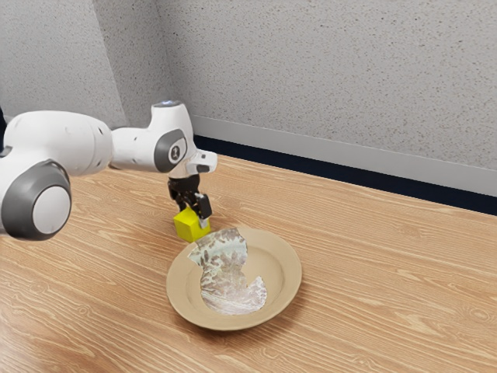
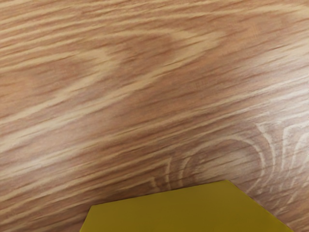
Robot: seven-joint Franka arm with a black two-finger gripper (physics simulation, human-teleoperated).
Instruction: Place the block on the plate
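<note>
Gripper: the black gripper is down at the block, pointing at the table; from where I stand I can't tell how far open it is, or whether it has hold of anything.
Block: the yellow block is right at the gripper, off the plate and near its rim; I can't tell whether it touches the table.
Plate: a round tan plate, with a patchy grey-and-white pattern across its middle, sits upright on the table.
Arm: the white arm reaches in from the exterior view's left.
Table: wood-grained table, with a speckled wall behind.
</note>
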